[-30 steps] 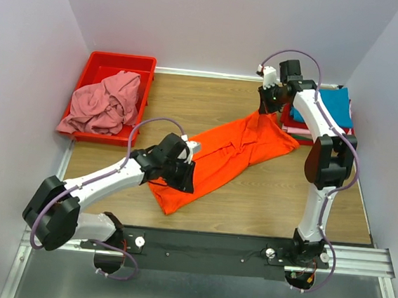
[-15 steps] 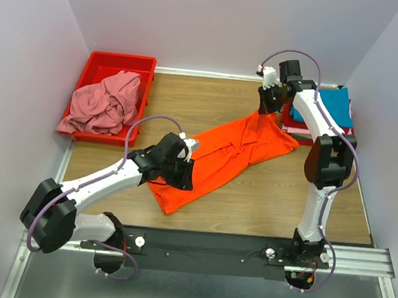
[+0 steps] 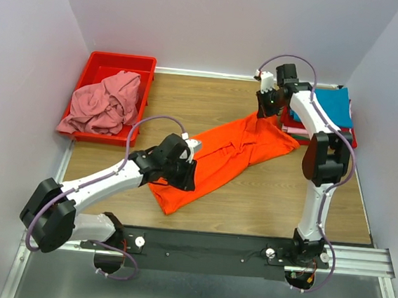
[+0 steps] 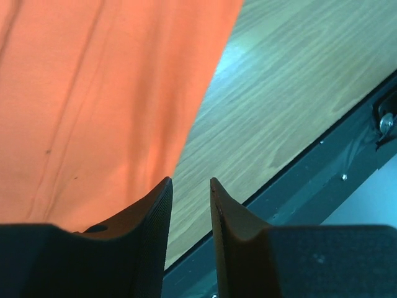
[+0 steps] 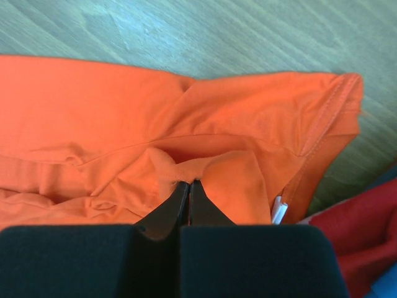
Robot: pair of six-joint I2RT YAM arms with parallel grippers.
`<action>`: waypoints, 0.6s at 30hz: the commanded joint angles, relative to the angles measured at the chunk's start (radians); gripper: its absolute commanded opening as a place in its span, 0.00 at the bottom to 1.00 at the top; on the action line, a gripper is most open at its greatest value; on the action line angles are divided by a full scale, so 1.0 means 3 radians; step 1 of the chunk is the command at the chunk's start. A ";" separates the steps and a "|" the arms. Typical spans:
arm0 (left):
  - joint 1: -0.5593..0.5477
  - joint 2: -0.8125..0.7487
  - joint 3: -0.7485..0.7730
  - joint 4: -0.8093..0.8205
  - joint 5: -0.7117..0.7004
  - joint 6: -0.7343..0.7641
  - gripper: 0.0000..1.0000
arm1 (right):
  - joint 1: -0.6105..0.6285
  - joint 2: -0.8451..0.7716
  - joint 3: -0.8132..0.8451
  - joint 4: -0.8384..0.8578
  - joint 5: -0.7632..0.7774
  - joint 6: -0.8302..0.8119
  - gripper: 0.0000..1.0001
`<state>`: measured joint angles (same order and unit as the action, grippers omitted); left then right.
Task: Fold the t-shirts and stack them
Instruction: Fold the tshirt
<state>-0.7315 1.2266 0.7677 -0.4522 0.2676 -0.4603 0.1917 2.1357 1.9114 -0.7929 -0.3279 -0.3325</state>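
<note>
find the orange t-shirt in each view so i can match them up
Top external: the orange t-shirt lies stretched diagonally across the middle of the picture.
Left wrist: it fills the upper left.
Right wrist: it spans the middle, with a fold pinched in the right gripper.
Shared landmark: the wooden table top borders the shirt in every view.

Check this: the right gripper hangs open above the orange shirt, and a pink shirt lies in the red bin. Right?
No: the right gripper is shut, pinching the orange shirt, as the right wrist view shows. The pink shirt does lie in the red bin.
</note>
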 commanded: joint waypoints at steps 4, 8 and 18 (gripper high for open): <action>-0.0281 0.0149 0.0237 0.0229 -0.0191 0.0159 0.39 | 0.0021 -0.0001 -0.0015 0.0030 0.0157 0.0014 0.46; -0.0476 0.0298 0.0365 0.0275 -0.0461 0.0261 0.42 | -0.0056 -0.0419 -0.0240 0.0035 0.0240 -0.0017 0.54; -0.0783 0.0788 0.0595 0.0556 -0.0866 0.0373 0.43 | -0.0720 -0.1397 -0.1563 0.0137 -0.0129 -0.0237 0.53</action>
<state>-0.9436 1.4132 0.8940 -0.3355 0.0830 -0.3805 0.0448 1.7756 1.5761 -0.7715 -0.3080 -0.3683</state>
